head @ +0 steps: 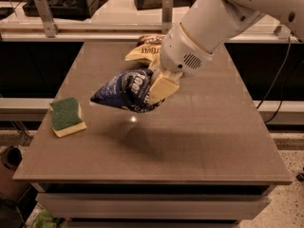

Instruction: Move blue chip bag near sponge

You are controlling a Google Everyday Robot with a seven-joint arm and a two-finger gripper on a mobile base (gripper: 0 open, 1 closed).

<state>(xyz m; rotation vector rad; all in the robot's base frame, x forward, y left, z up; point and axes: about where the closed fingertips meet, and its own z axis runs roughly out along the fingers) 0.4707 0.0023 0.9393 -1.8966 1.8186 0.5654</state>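
Observation:
The blue chip bag is dark blue with white lettering and hangs in the air above the middle of the table. My gripper is shut on its right end, one pale finger showing in front of the bag. The sponge, green on top with a pale yellow base, lies flat near the table's left edge. It is to the left of the bag and a little lower in the picture, apart from it.
A yellow-and-brown chip bag lies at the back of the brown table, partly hidden behind my arm. Benches with dark boxes stand behind the table. Cables hang at the right.

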